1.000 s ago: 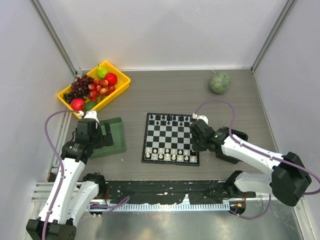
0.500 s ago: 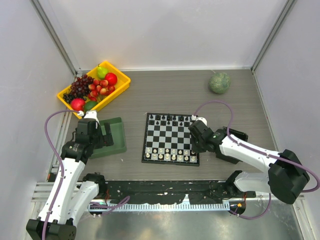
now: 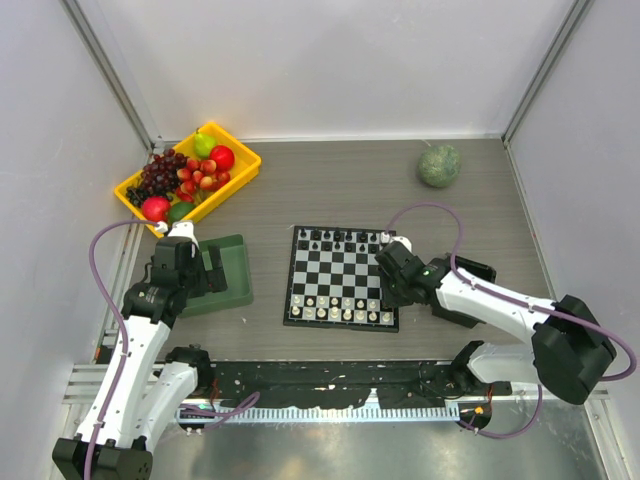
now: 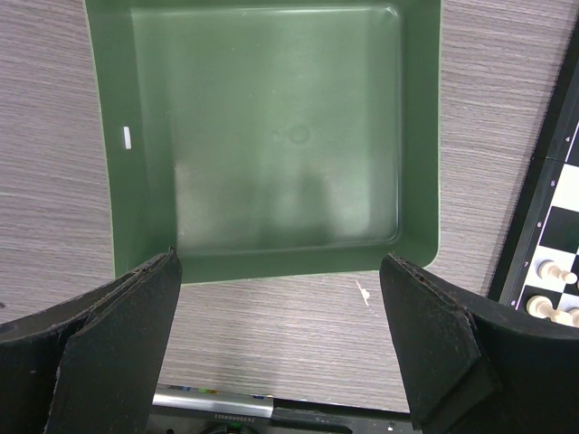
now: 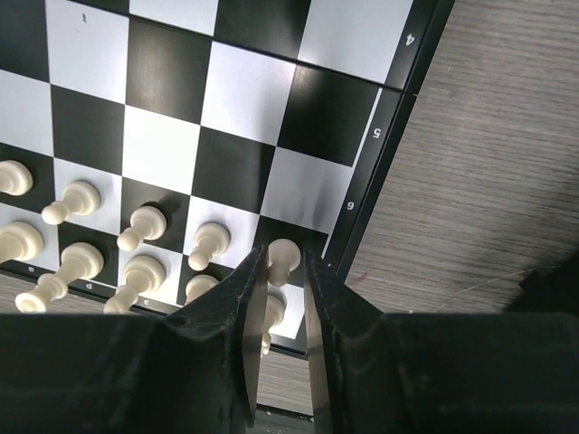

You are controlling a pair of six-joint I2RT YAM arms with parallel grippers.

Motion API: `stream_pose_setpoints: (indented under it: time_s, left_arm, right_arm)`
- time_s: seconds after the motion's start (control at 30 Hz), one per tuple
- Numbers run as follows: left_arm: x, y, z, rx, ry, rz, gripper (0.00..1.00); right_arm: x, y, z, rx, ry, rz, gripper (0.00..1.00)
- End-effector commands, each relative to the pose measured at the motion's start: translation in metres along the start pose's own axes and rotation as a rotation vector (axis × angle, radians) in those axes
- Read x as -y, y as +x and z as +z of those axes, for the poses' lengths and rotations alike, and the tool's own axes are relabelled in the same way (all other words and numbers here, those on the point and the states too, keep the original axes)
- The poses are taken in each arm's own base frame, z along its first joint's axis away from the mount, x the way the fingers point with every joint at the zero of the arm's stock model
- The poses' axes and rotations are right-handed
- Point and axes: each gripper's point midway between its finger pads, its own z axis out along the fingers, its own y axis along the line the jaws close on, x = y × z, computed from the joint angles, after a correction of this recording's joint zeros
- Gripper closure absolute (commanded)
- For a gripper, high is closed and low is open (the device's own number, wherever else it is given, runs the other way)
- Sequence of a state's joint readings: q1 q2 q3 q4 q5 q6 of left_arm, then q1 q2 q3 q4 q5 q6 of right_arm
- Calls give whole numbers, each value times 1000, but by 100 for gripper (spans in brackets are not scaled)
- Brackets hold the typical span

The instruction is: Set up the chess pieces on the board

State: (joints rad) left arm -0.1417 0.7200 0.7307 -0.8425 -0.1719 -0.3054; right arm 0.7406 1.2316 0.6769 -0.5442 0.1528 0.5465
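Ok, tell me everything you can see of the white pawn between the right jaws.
The pawn is cream-white and plastic-looking. Only its rounded head and neck show. It looks upright at the edge square of the board, beside the numbered border, in line with the row of other white pawns. The jaws of the right gripper flank it closely on both sides. Whether they grip it cannot be told.

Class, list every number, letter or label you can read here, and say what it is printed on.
"4", "5", "6": on the board's dark border, right wrist view.
Letters along its near border: too blurred to read.
Border digits in the left wrist view: too small.
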Motion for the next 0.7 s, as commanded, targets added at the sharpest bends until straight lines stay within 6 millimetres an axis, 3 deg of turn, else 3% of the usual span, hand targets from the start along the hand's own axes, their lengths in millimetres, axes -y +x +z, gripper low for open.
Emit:
stream_pose_setpoints:
  time_s: [0.0,0.43,0.67]
  left_arm:
    - [2,-17,-8,49,11,-7,1]
    - [2,-17,-8,49,8,-7,1]
    - [2,-16,-7,42,8,-5,1]
  right_arm:
    - [-8,-10,-6,16,-20,-18,68]
    - [-2,-62,-48,209,29,-8,51]
    - [21,-86,-68,322,149,70,18]
